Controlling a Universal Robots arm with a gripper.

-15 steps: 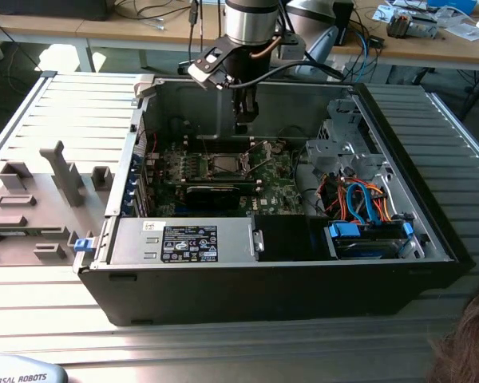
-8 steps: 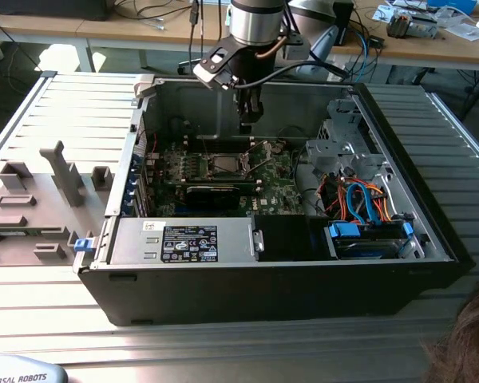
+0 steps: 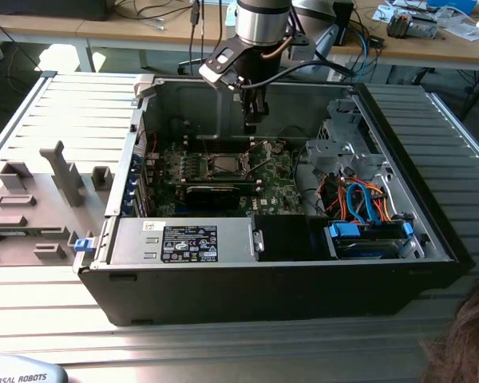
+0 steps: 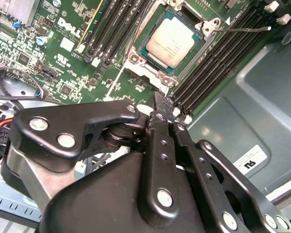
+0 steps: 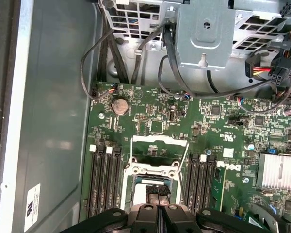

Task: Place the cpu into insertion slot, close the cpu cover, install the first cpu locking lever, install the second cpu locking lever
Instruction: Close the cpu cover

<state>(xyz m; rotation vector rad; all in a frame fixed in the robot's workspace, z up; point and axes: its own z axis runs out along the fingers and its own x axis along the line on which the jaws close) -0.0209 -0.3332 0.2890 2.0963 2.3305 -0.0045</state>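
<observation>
Exterior view: we see the arm reaching down into an open computer case point(image 3: 431, 239) that lies on a ribbed metal table point(image 3: 247, 343). The gripper point(image 3: 252, 124) hangs above the motherboard point(image 3: 279, 187), over the board's far half and clear of its surface. A power supply point(image 3: 184, 239) fills the near corner of the case at the exterior view's left, and a grey fixture tray point(image 3: 32, 207) lies on the table outside the case on that same side. A person's head point(image 3: 463, 335) shows at the lower corner on the exterior view's right.

In the second wrist view we find the gripper point(image 4: 164, 104) with its two fingers pressed together and nothing between them. The cpu point(image 4: 170, 40) lies flat in the insertion slot point(image 4: 136, 60), silver-grey top upward, apart from the fingertips. Memory slots point(image 4: 218, 53) run along both sides of the insertion slot. A thin wire locking lever point(image 4: 242, 29) juts out from one corner of the slot, unlatched.

In the first wrist view the gripper point(image 5: 158, 193) sits over the insertion slot point(image 5: 128, 175). The cpu cover point(image 5: 160, 141) stands swung open just beyond the slot, not closed over the chip. We also note a finned heatsink point(image 5: 277, 171) and a coin cell point(image 5: 120, 106) on the board.
</observation>
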